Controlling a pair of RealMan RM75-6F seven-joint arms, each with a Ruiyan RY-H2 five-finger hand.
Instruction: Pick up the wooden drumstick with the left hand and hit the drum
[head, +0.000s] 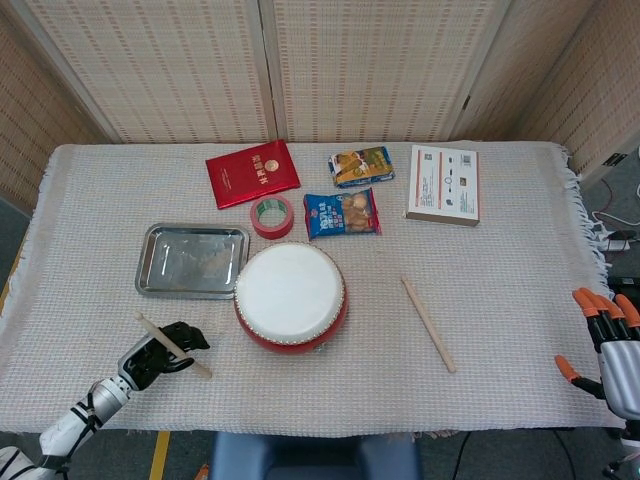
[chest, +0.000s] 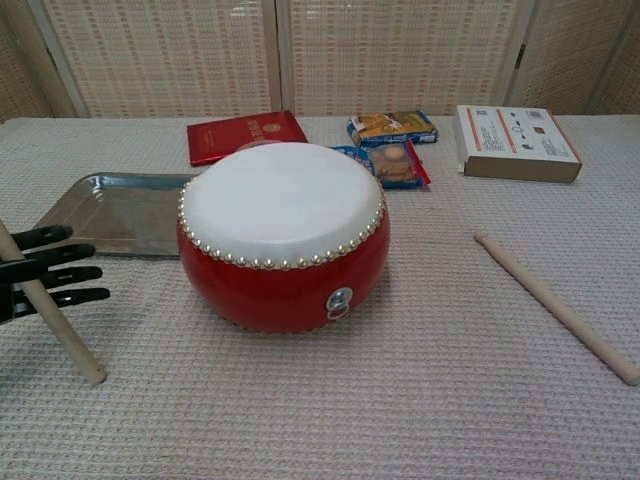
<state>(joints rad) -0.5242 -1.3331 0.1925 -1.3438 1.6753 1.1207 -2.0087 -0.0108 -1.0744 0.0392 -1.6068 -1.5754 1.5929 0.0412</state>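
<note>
A red drum (head: 290, 296) with a white skin (chest: 283, 203) stands at the middle of the cloth-covered table. My black left hand (head: 158, 351) is at the front left, just left of the drum, and holds a wooden drumstick (head: 176, 347) that crosses its fingers (chest: 62, 270) at a slant. The stick's far end (chest: 88, 370) is low over the cloth, apart from the drum. A second drumstick (head: 428, 324) lies loose on the cloth to the drum's right (chest: 555, 307). My right hand (head: 607, 345), with orange fingertips, stays open at the table's right edge, holding nothing.
A metal tray (head: 192, 261) sits behind the left hand, beside the drum. Further back lie a red booklet (head: 252, 173), a roll of red tape (head: 272, 215), two snack packs (head: 342, 213) (head: 361, 166) and a white box (head: 443, 184).
</note>
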